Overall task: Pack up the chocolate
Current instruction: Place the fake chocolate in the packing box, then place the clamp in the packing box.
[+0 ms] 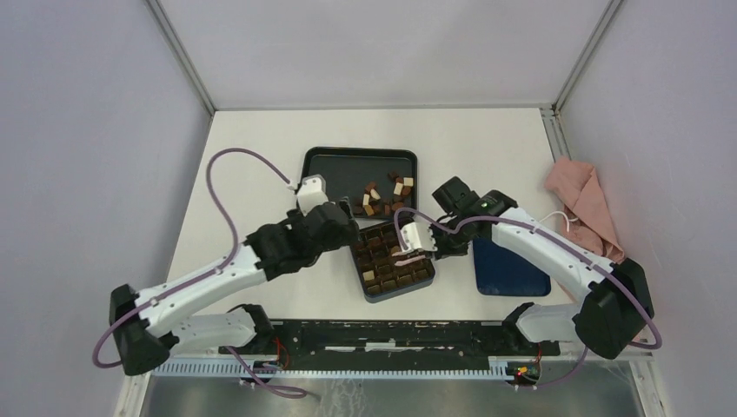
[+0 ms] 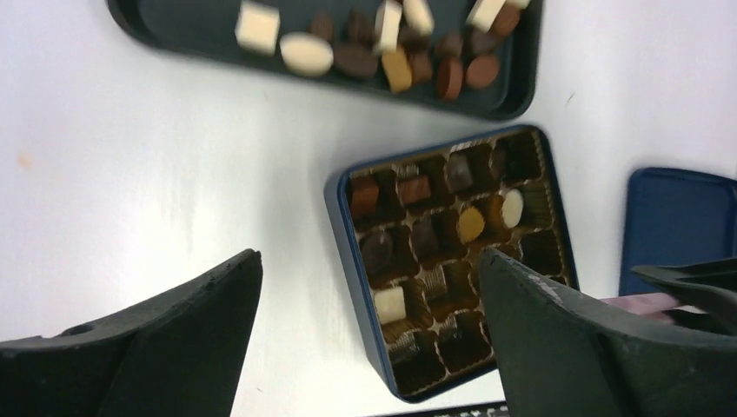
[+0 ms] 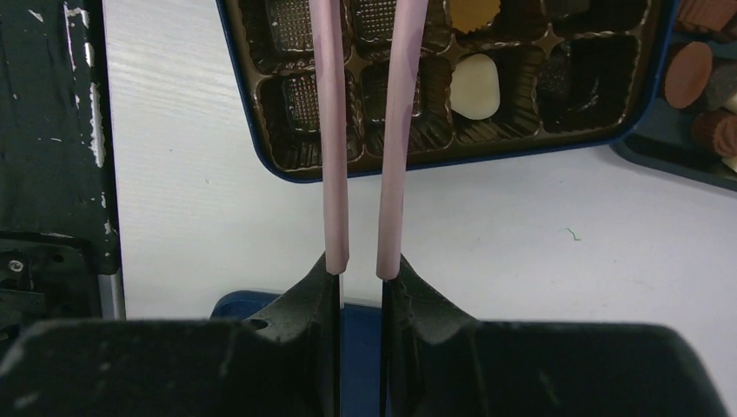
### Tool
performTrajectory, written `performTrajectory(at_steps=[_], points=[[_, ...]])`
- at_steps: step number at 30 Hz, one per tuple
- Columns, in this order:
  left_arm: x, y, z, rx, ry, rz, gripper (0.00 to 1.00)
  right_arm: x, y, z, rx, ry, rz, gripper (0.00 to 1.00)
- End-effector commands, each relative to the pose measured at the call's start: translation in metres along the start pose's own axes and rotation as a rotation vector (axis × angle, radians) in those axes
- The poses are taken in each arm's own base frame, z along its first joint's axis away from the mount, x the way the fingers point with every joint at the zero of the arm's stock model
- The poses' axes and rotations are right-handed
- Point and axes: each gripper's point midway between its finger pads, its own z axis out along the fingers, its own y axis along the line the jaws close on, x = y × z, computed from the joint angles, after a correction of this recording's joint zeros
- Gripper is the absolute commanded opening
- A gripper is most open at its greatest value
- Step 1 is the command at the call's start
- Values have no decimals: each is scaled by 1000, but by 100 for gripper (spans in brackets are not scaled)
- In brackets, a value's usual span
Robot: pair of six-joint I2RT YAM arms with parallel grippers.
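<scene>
Loose chocolate (image 1: pixel 382 195) in dark, mid-brown and cream pieces lies at the near right of a black tray (image 1: pixel 335 165). In the left wrist view this chocolate (image 2: pixel 391 52) sits along the tray's edge. A dark box (image 1: pixel 393 259) with square compartments holds several pieces (image 2: pixel 470 223), among them a cream one (image 3: pixel 475 85). My left gripper (image 2: pixel 369 261) hangs open above the box's left edge, empty. My right gripper (image 3: pixel 361 269) is shut on pink tweezers (image 3: pixel 333 130), whose arms reach over the box; their tips show in the top external view.
A blue lid (image 1: pixel 508 268) lies flat right of the box, under the right arm. A pink cloth (image 1: pixel 582 208) is bunched against the right wall. The black rail (image 1: pixel 382 334) runs along the table's near edge.
</scene>
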Motion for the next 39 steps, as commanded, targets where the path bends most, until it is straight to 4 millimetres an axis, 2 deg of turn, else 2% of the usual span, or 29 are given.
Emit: performTrajectory(at_steps=[1,5,8,12,17,25,30,33,35,39], points=[[-79,11,-31,-1,-288,254,100,-9,-15,4,56,65,-22,0],[-125,9,-40,-19,-398,392,100,-12,-18,13,61,130,-15,0],[-140,25,-32,-152,-437,485,100,-16,-20,17,60,160,-7,1],[-134,47,-18,-281,-437,551,100,-23,-21,21,55,191,-6,2],[-129,65,-19,-337,-445,561,100,-23,-18,26,37,232,-13,11],[-129,69,-21,-340,-457,569,100,-21,-15,26,21,252,-16,35],[-128,72,-19,-363,-449,588,100,-28,-18,24,35,227,-17,47],[-129,72,-20,-364,-453,582,100,-34,-18,22,28,201,-17,47],[-130,74,-22,-370,-457,581,100,-41,-21,16,34,162,-5,44],[-131,74,-24,-365,-467,576,100,-56,-39,-5,56,39,57,38]])
